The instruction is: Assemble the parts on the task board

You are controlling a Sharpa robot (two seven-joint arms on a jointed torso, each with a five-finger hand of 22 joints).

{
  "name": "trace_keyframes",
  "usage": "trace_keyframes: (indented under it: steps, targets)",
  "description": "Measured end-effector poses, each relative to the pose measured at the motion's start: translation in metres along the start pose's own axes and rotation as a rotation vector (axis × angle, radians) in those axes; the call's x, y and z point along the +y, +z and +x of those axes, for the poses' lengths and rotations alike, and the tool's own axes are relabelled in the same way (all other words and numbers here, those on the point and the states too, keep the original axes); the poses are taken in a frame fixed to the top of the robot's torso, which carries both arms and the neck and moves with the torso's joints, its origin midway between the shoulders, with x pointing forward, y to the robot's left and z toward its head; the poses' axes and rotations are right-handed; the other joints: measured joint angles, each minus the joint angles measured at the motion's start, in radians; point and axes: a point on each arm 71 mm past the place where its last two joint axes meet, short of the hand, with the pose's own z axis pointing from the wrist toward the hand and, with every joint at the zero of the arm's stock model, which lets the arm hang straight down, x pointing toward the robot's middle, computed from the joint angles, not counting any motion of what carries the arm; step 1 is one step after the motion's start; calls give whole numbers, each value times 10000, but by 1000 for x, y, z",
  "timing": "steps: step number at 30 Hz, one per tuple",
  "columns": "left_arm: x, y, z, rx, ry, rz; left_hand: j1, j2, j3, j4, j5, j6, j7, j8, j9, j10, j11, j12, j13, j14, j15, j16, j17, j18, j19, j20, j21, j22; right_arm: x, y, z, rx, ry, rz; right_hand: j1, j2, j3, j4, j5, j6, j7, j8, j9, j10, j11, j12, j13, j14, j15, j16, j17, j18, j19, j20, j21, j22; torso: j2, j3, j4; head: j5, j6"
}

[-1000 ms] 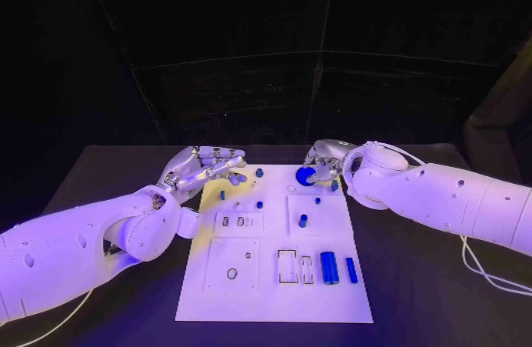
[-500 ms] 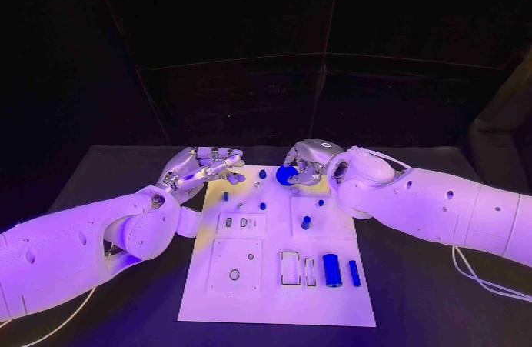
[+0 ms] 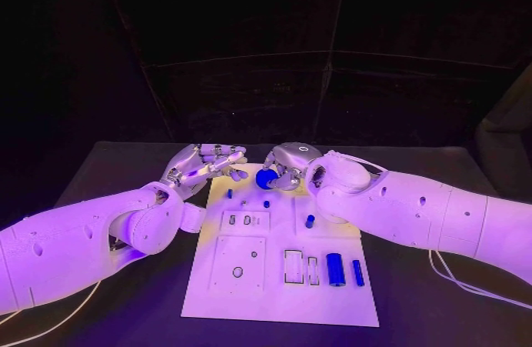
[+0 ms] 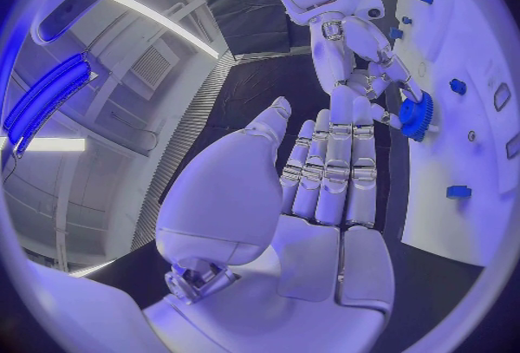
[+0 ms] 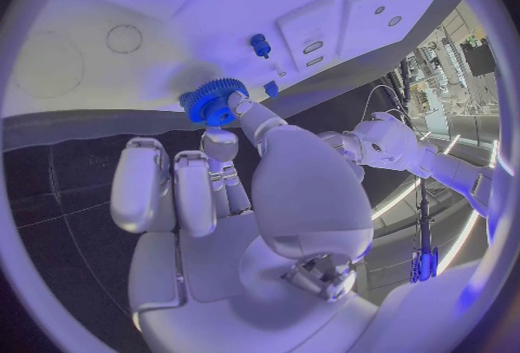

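Holding a blue gear (image 3: pixel 266 179) pinched between the fingertips of my right hand (image 3: pixel 290 162), just above the far end of the task board (image 3: pixel 277 305). In the right wrist view the gear (image 5: pixel 215 101) sits at my fingertips (image 5: pixel 241 107), teeth clear, with the white board right behind it; I can't tell if it touches the board or hangs just off it. The left wrist view shows the same gear (image 4: pixel 415 114) caught in the right hand's fingers beside the board's edge.

My left hand (image 3: pixel 203 166) is empty, fingers straight and held together rather than curled, hovering at the board's far left corner, near the right hand but apart from it.

Step in hand, as I judge it: carrying the gear to its seat at the far end of the board. The blue post now under the gear looks like a likely gear seat, though that's a guess.

Other parts on the board: small blue pegs (image 3: pixel 266 204) standing near the middle, another short peg (image 3: pixel 309 221) to the right, two blue cylinders (image 3: pixel 335 269) lying near the front right beside rectangular slots (image 3: pixel 293 266).

Next move calls for lining the gear's bore up over its post or recess, keeping it flat, lowering it straight, then loosening the pinch. Risk: tilted gear jams or slips out of a fingertip hold.
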Motion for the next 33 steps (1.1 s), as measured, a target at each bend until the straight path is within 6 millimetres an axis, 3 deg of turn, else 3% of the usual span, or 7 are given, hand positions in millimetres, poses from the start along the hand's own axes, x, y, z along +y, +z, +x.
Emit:
trace_keyframes:
  steps: [9,13,16,20,33]
  targets:
    - [1,2,2,30,-24,6,0,0,0,0,0,0,0,0,0,0,0,0,0,0,0,0,-1,-1,0,0,0,1,4,5,9,185,-85,19,-105,-106,80,-29,0,106,-7,-116,-21,-7,6,0,-30,0,1,0,-1,0,0,0,-39,-33,0,8,-24,27,-62]
    - [1,3,2,32,-26,6,0,0,0,0,0,0,0,0,0,0,0,0,0,0,0,0,-1,0,0,0,0,1,5,7,10,193,-128,15,-160,-162,161,-21,-6,137,-7,-266,-21,-97,97,-100,-116,0,1,0,-11,0,0,0,-39,-68,-3,14,-30,33,-78]
    - [1,3,2,24,-24,6,0,0,0,0,0,0,0,0,0,0,0,0,0,0,0,0,-1,-1,0,0,0,2,6,9,11,172,-157,29,-275,-274,258,-31,-313,-137,153,-542,16,-201,201,-318,-318,-37,38,-1,-22,1,29,49,-84,-118,-6,18,-30,34,-78]
    - [1,3,3,34,-31,6,40,40,0,0,0,0,0,0,-1,0,0,0,0,0,0,-45,19,0,0,0,0,-9,6,11,13,178,-188,65,-438,-437,103,26,-799,-716,116,-844,-1,-344,195,-593,-623,-37,37,-1,-41,0,1,77,-128,-181,-14,19,-30,27,-79]
    - [1,4,3,43,-42,5,40,39,0,0,0,0,0,0,-1,0,0,0,0,0,0,-45,18,-1,0,0,0,-7,8,13,13,168,-249,79,-743,-628,-432,369,-1051,-1042,105,-957,5,-488,195,-796,-904,1,74,-2,-95,1,-34,112,-197,-289,-18,19,-30,35,-86]
